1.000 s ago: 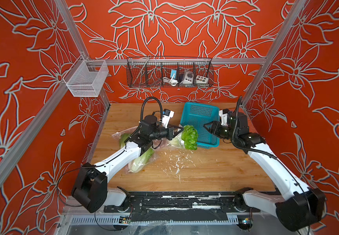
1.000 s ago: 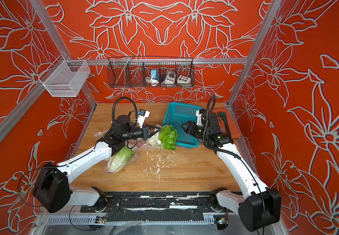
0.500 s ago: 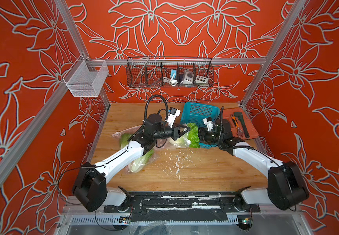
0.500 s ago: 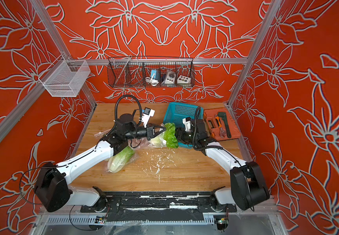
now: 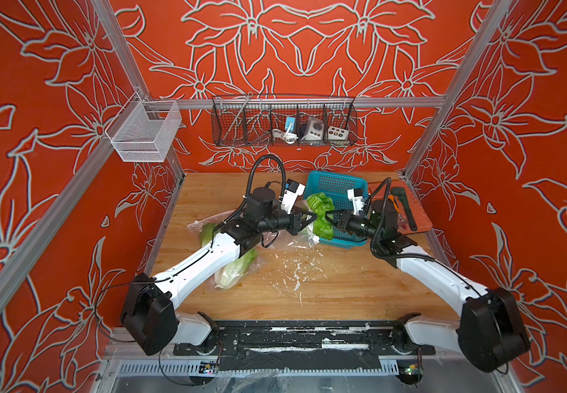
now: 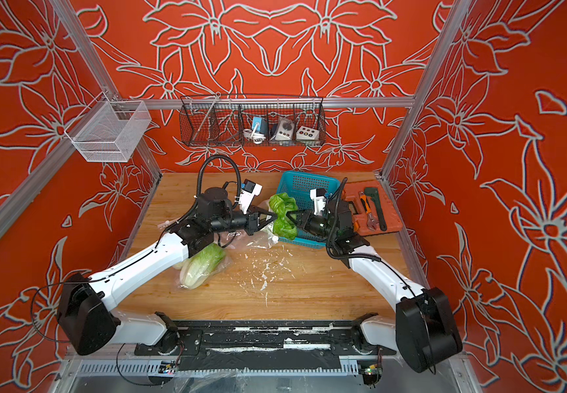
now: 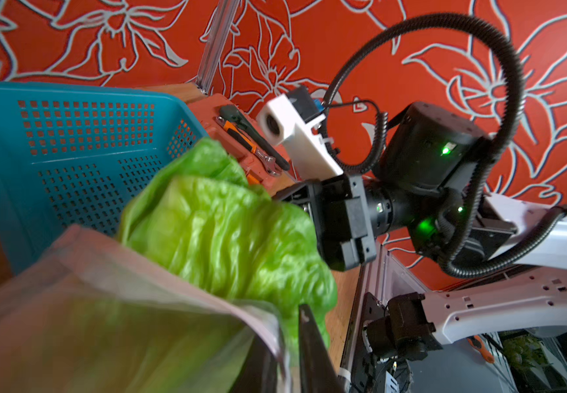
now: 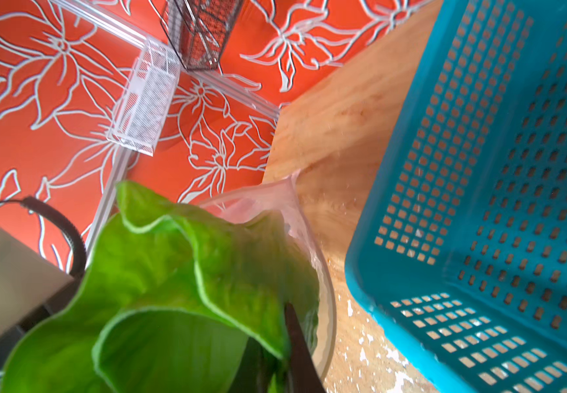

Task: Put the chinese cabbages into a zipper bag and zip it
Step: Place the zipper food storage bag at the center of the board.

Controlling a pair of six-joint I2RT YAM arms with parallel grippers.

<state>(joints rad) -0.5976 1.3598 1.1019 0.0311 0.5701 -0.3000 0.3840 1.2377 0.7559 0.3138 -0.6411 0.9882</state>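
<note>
Two white robot arms meet over a wooden table (image 5: 343,292), just beside the left wall of a teal plastic basket (image 5: 338,183).

The right gripper (image 5: 329,218) reaches across the basket's front corner. Its jaws are closed on the crinkly green top of a Chinese cabbage (image 5: 318,204). In the right wrist view a dark finger (image 8: 295,340) presses into the leaf.

This cabbage stands against the basket's left wall, leaves up. Its lower part sits in the mouth of a clear zipper bag (image 7: 105,306).

The left gripper (image 5: 305,220) faces it from the side away from the basket. It is almost closed and pinches the bag's rim between its fingers, with its tips at the leaves. The cabbage therefore sits directly between the two grippers.

The bag trails away from the basket, under the left arm. A second cabbage (image 5: 234,272) lies wrapped in clear plastic well left of the basket, nearer the robot's base. A third cabbage (image 5: 207,231) shows as a patch of green behind the left arm, also under plastic.

An orange tool tray (image 6: 392,214) sits just beside the basket's right wall. White scraps (image 5: 295,272) dot the table in front of the basket.
</note>
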